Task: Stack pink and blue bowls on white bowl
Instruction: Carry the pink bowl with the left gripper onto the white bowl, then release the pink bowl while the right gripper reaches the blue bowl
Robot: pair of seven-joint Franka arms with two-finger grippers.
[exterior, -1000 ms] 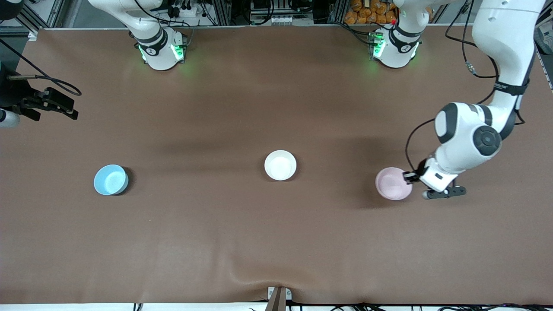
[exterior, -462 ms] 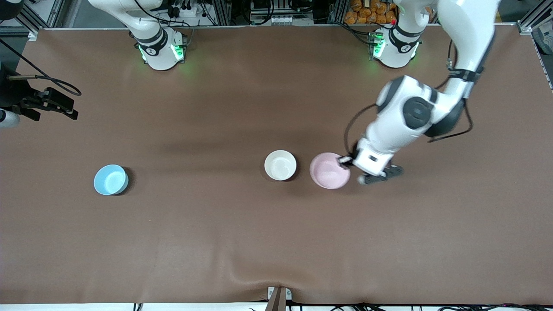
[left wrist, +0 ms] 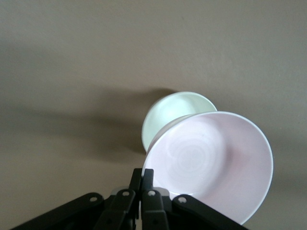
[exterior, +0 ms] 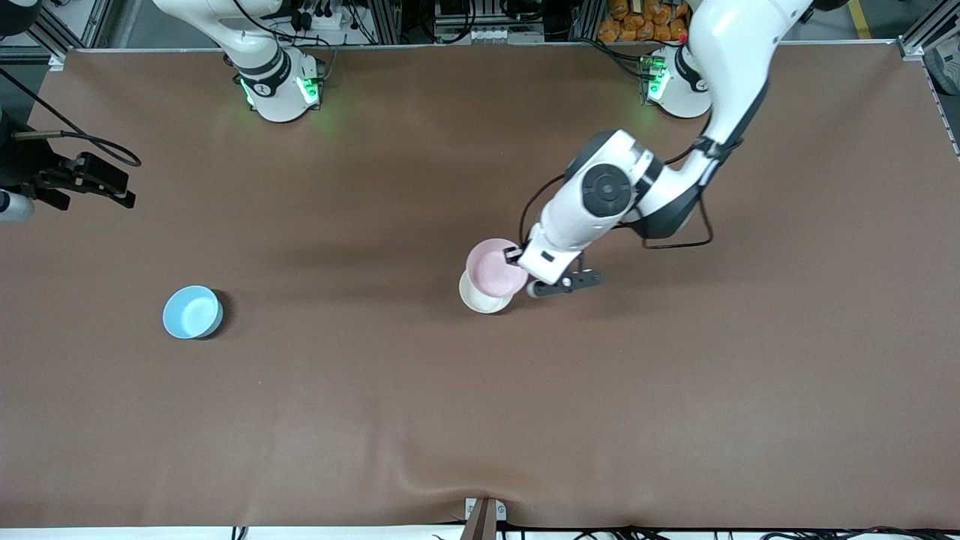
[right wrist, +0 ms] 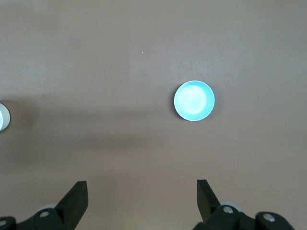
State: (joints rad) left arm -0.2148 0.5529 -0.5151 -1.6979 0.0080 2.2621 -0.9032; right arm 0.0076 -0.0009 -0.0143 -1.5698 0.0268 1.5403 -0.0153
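Left wrist view, left gripper [left wrist: 142, 178] pinched tight on the rim of the pink bowl [left wrist: 211, 160], held in the air over the white bowl [left wrist: 170, 112] mid-table, right gripper [right wrist: 141, 201] spread wide, waiting high above the blue bowl [right wrist: 194, 100], which sat well apart toward the right arm's end of the brown table [exterior: 375, 420].

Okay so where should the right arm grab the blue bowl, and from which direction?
Take the blue bowl by its rim, coming straight down: it sits upright and open, alone on the table. The right gripper is open above it, so one of its fingers could go inside the wall, one outside.
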